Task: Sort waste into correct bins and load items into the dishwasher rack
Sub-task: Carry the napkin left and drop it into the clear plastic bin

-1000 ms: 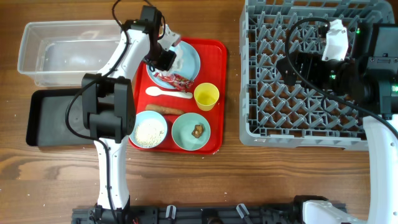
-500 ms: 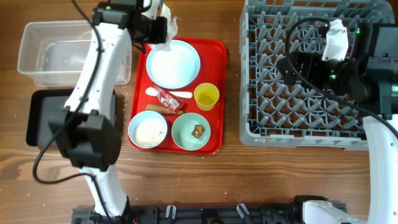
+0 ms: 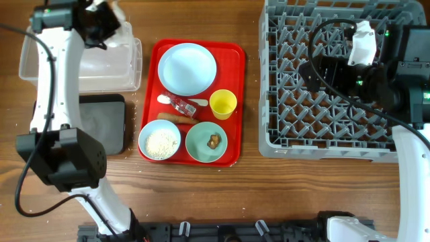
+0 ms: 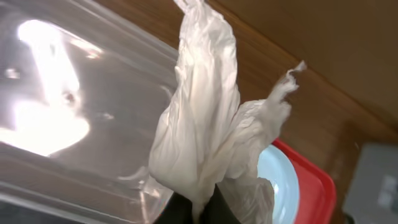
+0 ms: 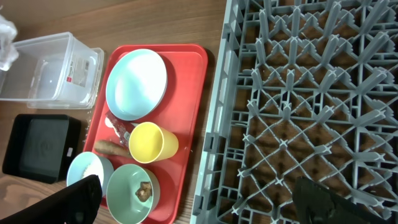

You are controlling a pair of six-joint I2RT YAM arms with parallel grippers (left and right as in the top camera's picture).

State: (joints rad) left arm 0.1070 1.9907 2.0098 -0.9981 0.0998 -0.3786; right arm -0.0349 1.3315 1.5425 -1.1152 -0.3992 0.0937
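At the upper left of the overhead frame, we see the left hand (image 4: 194, 208) pinching the crumpled white napkin (image 4: 205, 124) by its lower end. Its fingers are pressed together on the paper, which fans up and out above them. The napkin hangs over the clear plastic tub (image 3: 107, 67), and the black tray (image 3: 101, 124) sits on the bench (image 3: 282, 195) just below the tub.

The red tray (image 3: 232, 50) lies in the middle of the frame. The pale blue plate (image 3: 187, 68) is at its top and the yellow cup (image 3: 223, 104) is to the lower right of the plate. The red-and-white wrapper (image 3: 180, 105) lies across the white spoon (image 3: 163, 99), with the brown sausage-like piece (image 3: 176, 116) just under them. At the bottom of the tray stand two bowls: the left bowl (image 3: 141, 140) is filled with white rice-like crumbs (image 3: 161, 142), and the teal bowl (image 3: 198, 151) holds a small brown lump (image 3: 213, 140).

The grey dishwasher rack (image 3: 322, 128) fills the right of the frame. The right hand (image 5: 199, 199) hangs above its left part — fingers spread wide apart in the wrist view.
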